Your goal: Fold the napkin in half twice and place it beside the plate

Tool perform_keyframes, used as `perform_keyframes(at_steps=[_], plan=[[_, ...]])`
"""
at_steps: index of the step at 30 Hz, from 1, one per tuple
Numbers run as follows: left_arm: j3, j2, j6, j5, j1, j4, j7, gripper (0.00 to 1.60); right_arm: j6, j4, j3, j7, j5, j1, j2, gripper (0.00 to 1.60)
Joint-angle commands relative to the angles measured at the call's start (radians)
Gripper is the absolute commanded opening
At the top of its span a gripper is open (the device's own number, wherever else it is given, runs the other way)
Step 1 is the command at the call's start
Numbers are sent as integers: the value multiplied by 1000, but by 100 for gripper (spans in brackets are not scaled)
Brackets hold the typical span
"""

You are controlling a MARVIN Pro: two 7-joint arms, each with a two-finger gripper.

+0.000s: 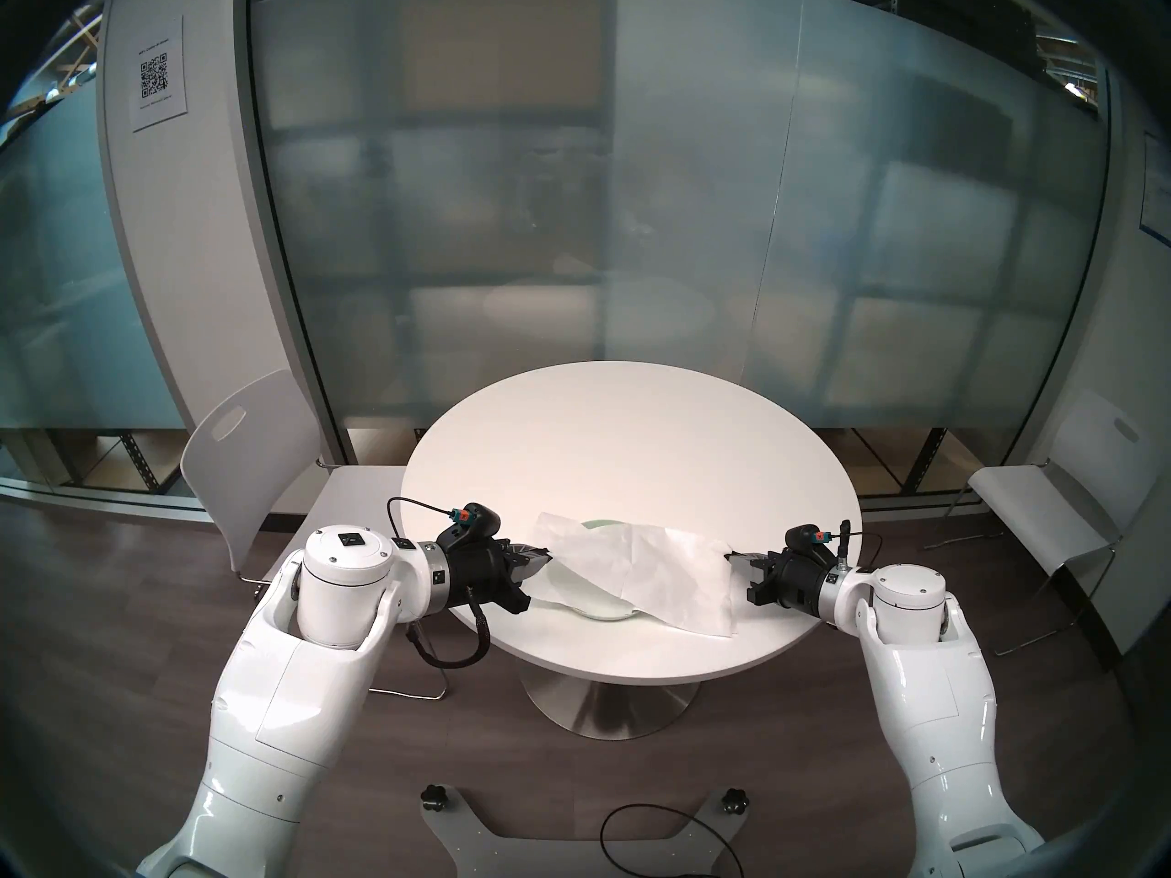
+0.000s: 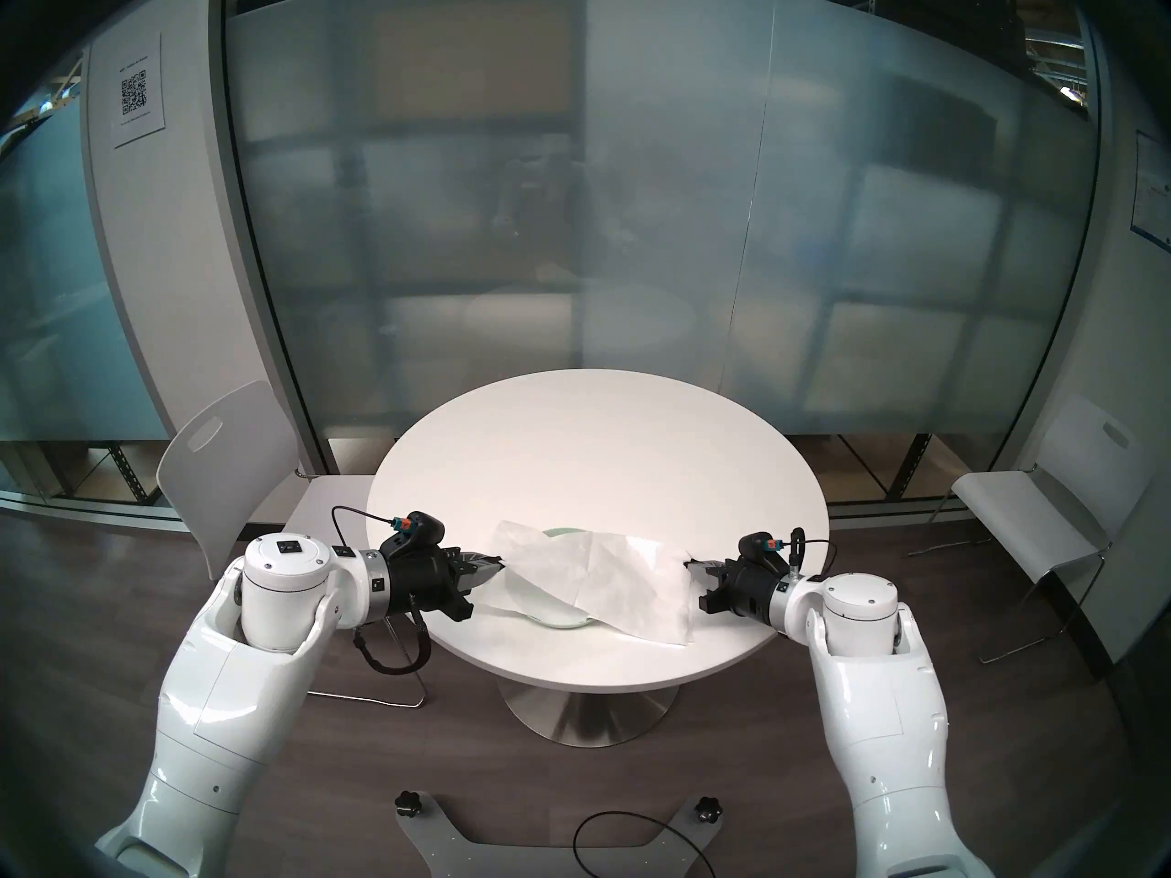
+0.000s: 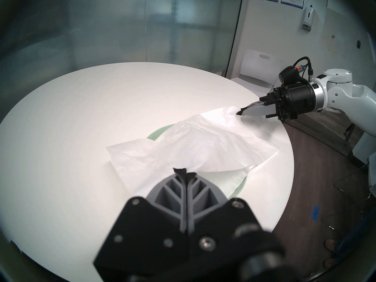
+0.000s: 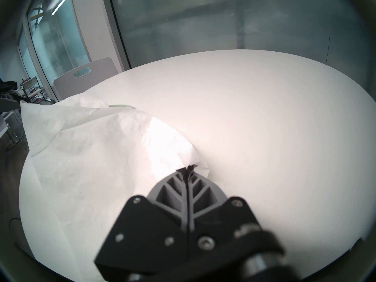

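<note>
A thin white napkin drapes over the pale mint-green plate near the front of the round white table. Only slivers of the plate's rim show, at the far side and under the sheet's near edge. My left gripper is shut on the napkin's left corner, seen up close in the left wrist view. At the sheet's right corner my right gripper is shut on it too. The napkin hangs slack between the two, its front right corner resting on the table.
White chairs stand to the left and right of the table. A frosted glass wall rises behind. The table's edge lies close under both wrists. A grey base plate with a black cable sits on the floor in front.
</note>
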Motion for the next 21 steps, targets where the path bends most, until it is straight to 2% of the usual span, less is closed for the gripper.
perform_keyframes(at_steps=[1,5,10,21], plan=[[1,5,-2,0,-2,-22,-5,0,50,-111,28,41,57,-19,-22,0],[3,6,-3,2,0,-25,-8,0,106,-158,39,79,93,-26,-38,0],[7,7,-3,2,5,-32,-11,0,180,-224,58,79,115,-40,-61,0],[7,15,-15,7,30,-39,-11,0,218,-260,99,68,109,-43,-61,0]])
